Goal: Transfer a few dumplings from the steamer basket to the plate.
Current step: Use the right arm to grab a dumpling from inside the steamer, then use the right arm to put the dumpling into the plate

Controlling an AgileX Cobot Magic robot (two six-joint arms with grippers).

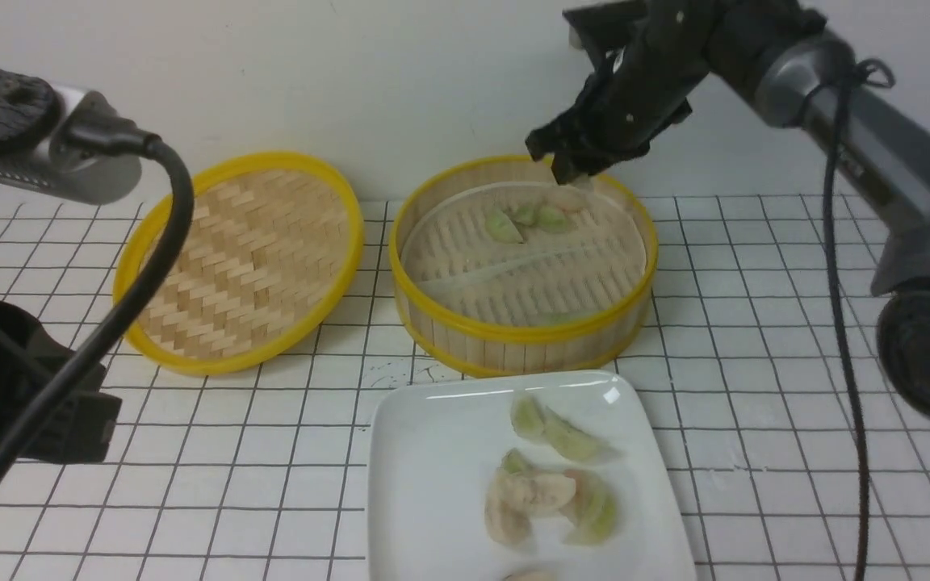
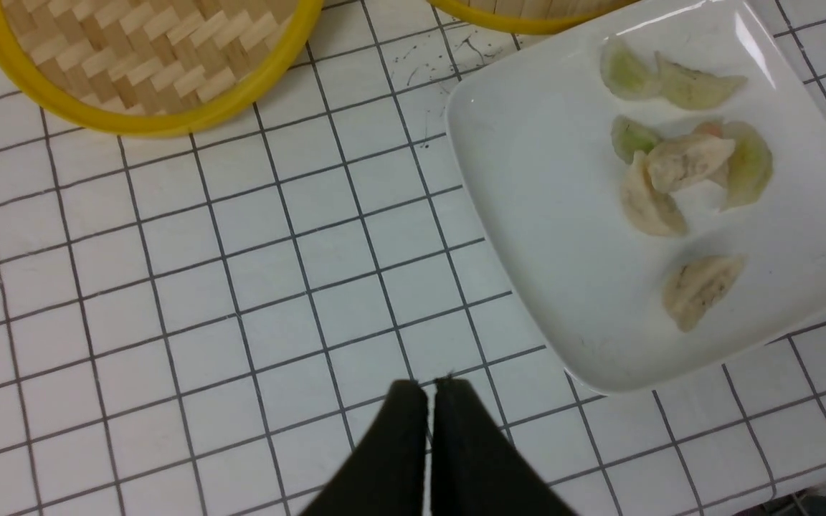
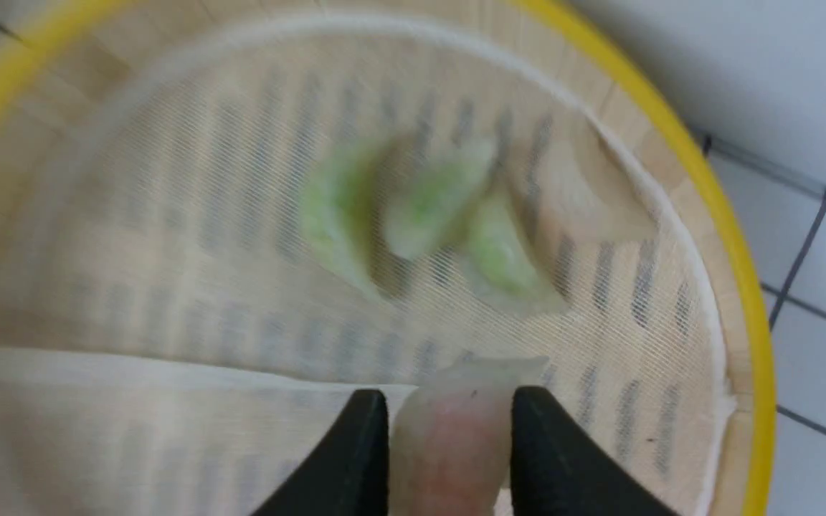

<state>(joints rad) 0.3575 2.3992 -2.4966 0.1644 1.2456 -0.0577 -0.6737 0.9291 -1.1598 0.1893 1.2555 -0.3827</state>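
Three green dumplings (image 3: 420,222) blur in the basket (image 1: 523,332); one at the plate (image 1: 425,484) edge is cut off. The right gripper (image 3: 449,401) hangs over the far rim, pinching a pink dumpling (image 3: 449,455); the left gripper (image 2: 431,387) is pressed together.

Bright, even light; glare on the plate (image 1: 433,468); right wrist view blurred.

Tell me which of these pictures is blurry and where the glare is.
Right wrist view: blurred throughout, the green dumplings in the basket smeared, the pinkish dumpling in the right gripper soft. Front view: fairly sharp, a glare spot on the plate at its far right corner. Left wrist view: sharp, with a bright streak on that plate.
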